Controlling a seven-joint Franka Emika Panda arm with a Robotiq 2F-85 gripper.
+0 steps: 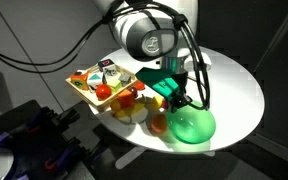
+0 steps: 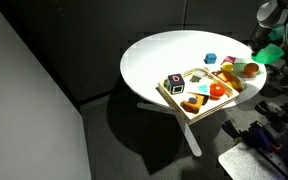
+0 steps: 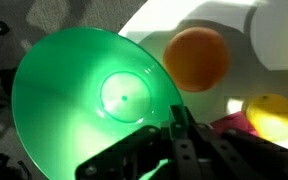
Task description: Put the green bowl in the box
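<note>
Gripper (image 1: 177, 97) pinches green bowl (image 1: 192, 126) rim nr table edge. Box (image 1: 82, 91) sits well apart, orange toy fruit (image 3: 196, 57) btwn.

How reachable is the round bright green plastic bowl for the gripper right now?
Likely yes: the gripper sits right at the rim of the round bright green plastic bowl, nothing between; the orange toy fruit lies beside it, clear. Grip closed on the rim.

Round bright green plastic bowl (image 3: 84, 100), glossy with highlights; shallow square light wooden box (image 2: 172, 101), matt; round white tabletop (image 2: 164, 55), smooth.
</note>
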